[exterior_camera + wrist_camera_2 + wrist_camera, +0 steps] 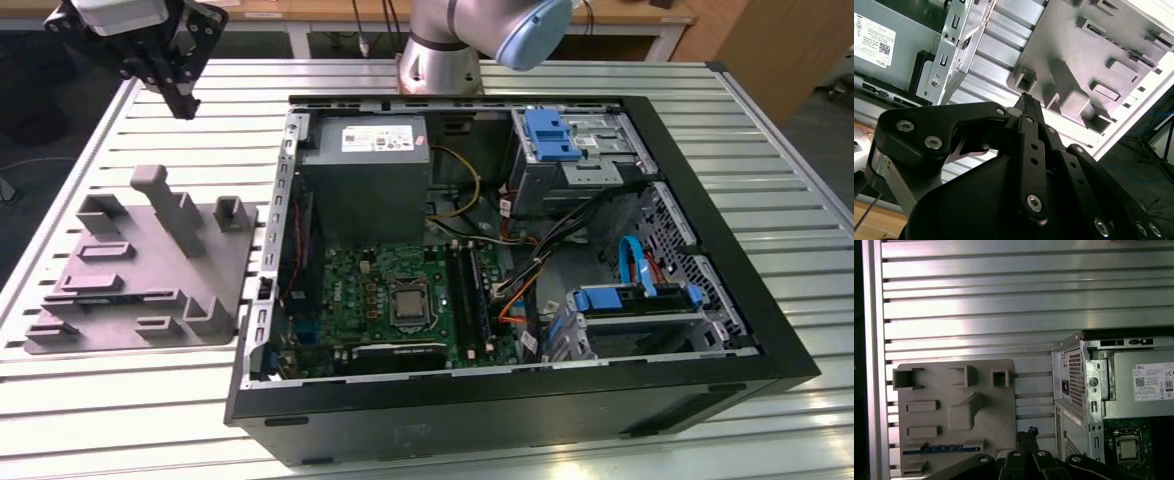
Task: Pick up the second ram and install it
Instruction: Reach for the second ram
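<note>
Slatted table (954, 315), ram (939, 449) (seemingly slotted) along fixture (994, 410)

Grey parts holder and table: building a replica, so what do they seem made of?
The grey parts holder looks like matte plastic, perhaps printed: uniform dull grey, blocky ribs. The table seems bare aluminium: silvery grooved slats with glare.

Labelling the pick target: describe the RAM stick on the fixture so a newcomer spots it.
On the exterior view's left of the open black computer case lies a grey plastic fixture plate. In the first wrist view, a long thin blue circuit strip sits in a slot near its edge. Everything around it is grey.
</note>
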Robot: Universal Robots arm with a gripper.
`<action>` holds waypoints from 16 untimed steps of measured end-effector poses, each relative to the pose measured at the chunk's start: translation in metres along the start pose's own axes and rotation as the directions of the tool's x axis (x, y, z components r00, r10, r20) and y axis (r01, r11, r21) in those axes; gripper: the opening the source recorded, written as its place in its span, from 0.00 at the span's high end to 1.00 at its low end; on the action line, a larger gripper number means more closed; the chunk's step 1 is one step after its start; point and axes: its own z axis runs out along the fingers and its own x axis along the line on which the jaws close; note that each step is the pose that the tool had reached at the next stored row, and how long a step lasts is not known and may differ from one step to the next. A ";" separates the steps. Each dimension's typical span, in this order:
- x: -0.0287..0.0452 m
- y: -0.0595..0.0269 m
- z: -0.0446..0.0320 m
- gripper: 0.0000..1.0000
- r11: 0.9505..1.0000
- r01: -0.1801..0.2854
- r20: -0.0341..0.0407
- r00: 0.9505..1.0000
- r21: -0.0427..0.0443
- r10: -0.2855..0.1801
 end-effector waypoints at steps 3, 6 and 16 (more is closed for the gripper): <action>0.0016 -0.0001 0.0000 0.90 1.000 0.000 0.000 1.000 0.001 0.000; 0.0044 -0.0004 0.0001 0.90 1.000 0.000 0.000 1.000 0.002 0.000; 0.0195 -0.0015 0.0009 0.90 1.000 0.000 0.001 1.000 0.001 0.000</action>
